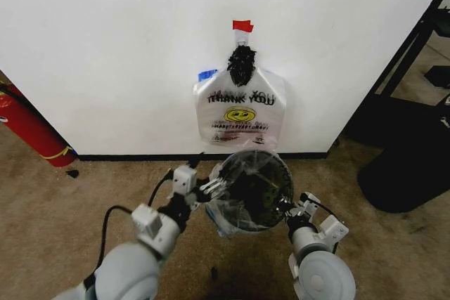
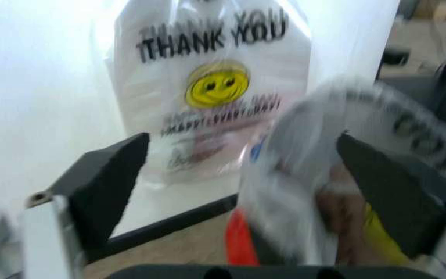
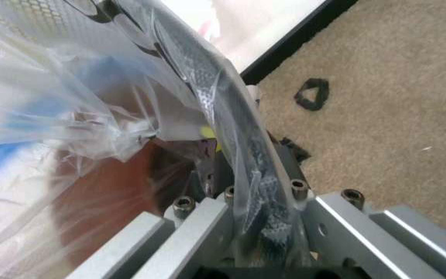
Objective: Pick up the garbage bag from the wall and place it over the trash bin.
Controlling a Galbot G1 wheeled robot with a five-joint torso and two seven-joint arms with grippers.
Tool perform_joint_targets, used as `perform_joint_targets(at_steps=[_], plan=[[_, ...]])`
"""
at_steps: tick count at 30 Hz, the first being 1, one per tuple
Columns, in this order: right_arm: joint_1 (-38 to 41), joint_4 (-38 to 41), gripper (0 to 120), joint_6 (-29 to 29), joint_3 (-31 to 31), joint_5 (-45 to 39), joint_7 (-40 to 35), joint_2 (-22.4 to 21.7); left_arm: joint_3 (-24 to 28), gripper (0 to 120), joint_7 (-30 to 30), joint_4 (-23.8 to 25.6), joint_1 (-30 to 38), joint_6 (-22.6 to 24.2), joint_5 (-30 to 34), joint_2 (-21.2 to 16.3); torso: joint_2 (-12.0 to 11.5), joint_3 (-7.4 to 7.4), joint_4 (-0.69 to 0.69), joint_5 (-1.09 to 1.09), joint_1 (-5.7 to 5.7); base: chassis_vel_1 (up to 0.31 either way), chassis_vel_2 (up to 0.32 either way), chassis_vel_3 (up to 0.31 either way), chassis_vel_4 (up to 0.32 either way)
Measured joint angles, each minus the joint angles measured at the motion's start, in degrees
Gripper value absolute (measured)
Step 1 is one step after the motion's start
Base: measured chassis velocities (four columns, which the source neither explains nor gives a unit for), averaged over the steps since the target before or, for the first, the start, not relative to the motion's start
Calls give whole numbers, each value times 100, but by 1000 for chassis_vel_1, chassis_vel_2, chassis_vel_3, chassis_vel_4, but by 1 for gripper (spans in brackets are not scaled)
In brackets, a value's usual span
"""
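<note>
Beige carpet runs up to the wall (image 1: 105,40), plain white with a black baseboard. One translucent white bag (image 1: 239,112) hangs there under one piece of red tape (image 1: 242,25), printed "THANK YOU" above a yellow smiley (the smaller lines are unreadable). One trash bin (image 1: 261,210) stands on the floor before it, the garbage bag (image 1: 223,217) draped over its rim and down its left side. Left claw (image 1: 216,186) sits at the bin's left rim, fingers spread with plastic between them. Right claw (image 1: 293,210) is pinched on the right rim and bag. One red fire extinguisher (image 1: 28,126) leans at the far left.
</note>
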State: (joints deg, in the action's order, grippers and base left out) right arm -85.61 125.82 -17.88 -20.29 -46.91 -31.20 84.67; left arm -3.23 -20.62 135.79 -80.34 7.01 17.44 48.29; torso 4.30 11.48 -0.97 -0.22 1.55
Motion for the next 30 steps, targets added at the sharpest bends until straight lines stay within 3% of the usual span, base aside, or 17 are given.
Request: perform_joint_targets(at_steps=[4,16,19,24,30], plan=[[-49,23,0,0,-50,48,-1,19,122,100,-3,1,-266,-25,-595,169,0,0,-3,0,0,0,0,0,0],[-98,40,0,31,57,300,42,124,594,100,45,-388,92,358,-1051,570,0,0,-2,0,0,0,0,0,0],[-100,39,0,40,90,357,62,171,675,100,-93,-677,337,655,-1106,700,0,1,-2,0,0,0,0,0,0],[-107,39,0,47,89,372,73,175,614,100,-244,-920,454,704,-1041,688,0,1,-2,0,0,0,0,0,0],[-33,-28,0,58,75,362,84,164,495,100,-518,-864,448,699,-848,710,0,1,-2,0,0,0,0,0,0]])
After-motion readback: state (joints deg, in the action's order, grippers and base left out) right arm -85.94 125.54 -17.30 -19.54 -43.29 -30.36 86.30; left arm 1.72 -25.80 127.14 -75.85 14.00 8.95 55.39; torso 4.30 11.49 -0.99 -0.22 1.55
